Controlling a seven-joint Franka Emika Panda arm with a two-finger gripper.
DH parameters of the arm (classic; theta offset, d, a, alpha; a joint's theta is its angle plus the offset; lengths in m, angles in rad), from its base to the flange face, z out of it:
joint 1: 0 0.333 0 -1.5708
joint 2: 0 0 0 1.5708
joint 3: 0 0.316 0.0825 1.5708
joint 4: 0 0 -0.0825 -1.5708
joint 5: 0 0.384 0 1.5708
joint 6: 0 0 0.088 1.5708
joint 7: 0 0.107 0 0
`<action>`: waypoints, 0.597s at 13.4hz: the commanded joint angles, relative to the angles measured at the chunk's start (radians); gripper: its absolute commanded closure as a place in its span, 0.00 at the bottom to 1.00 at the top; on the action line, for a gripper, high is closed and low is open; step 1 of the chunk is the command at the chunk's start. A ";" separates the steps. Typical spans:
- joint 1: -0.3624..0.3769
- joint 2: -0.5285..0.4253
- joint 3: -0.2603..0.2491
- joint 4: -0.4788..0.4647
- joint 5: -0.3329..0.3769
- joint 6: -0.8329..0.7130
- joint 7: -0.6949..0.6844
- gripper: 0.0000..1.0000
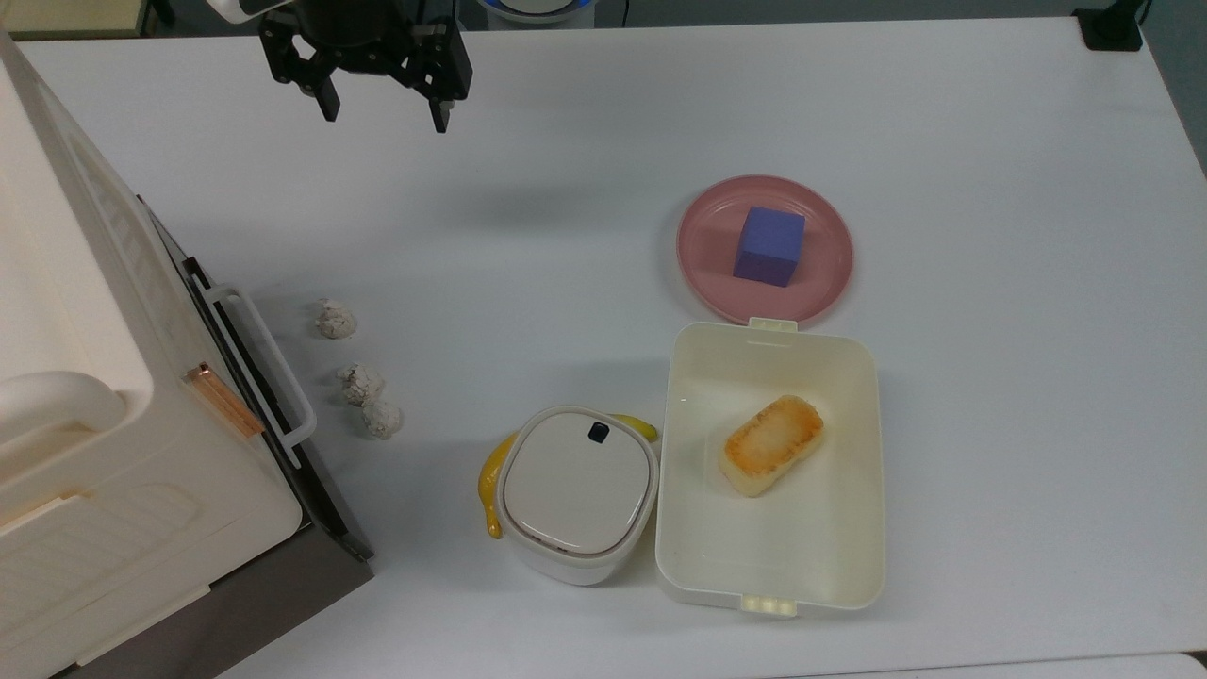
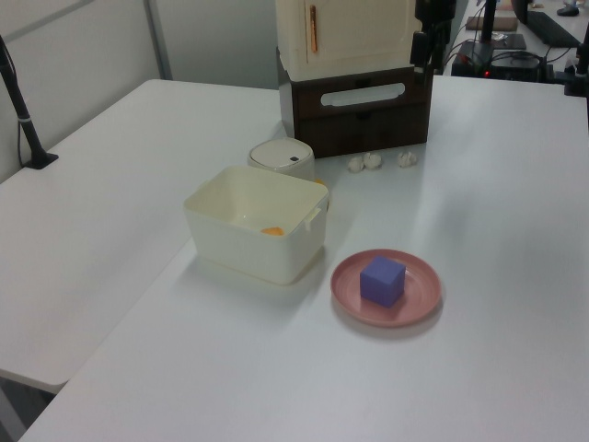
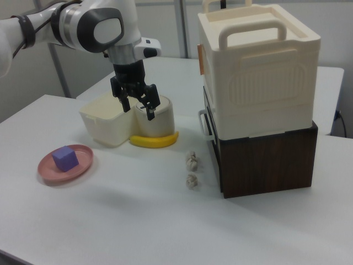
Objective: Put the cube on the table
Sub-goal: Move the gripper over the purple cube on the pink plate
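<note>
The cube (image 1: 770,245) sits on the pink plate (image 1: 707,255), at about the plate's middle, one flat face down. It touches nothing but the plate. In the left view the cube (image 2: 382,280) and plate (image 2: 414,299) lie nearest the camera; in the right view the cube (image 3: 65,158) and plate (image 3: 83,163) lie at the right view's left, well apart from the arm.

The plate rests on the white bench (image 1: 990,189), its rim just beside the short wall of a cream tray (image 1: 853,566). In the tray lies a toasted bread piece (image 1: 771,445), apart from the walls. Against the tray's side at the top view's left stands a small white lidded container (image 1: 577,492), with a banana (image 1: 490,483) curving around its base.

The gripper (image 1: 385,106) hangs above bare bench near the top view's upper edge, well apart from the cube, with its fingers (image 1: 328,100) spread and holding nothing. In the right view the gripper (image 3: 137,106) points down, seen in front of the container (image 3: 160,122) and tray (image 3: 102,124).

Three crumpled white lumps (image 1: 335,319) lie on the bench between the container and a dark wooden box (image 3: 265,160), which carries a cream lidded crate (image 3: 259,72) with a handle.
</note>
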 commanded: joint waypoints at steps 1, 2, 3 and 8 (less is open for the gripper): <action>-0.141 -0.004 0.149 0.015 -0.013 -0.072 0.005 0.00; -0.144 -0.003 0.161 0.012 -0.012 -0.072 0.005 0.00; -0.144 0.003 0.175 0.006 -0.008 -0.072 0.005 0.00; -0.150 0.046 0.342 -0.026 0.003 -0.060 0.161 0.00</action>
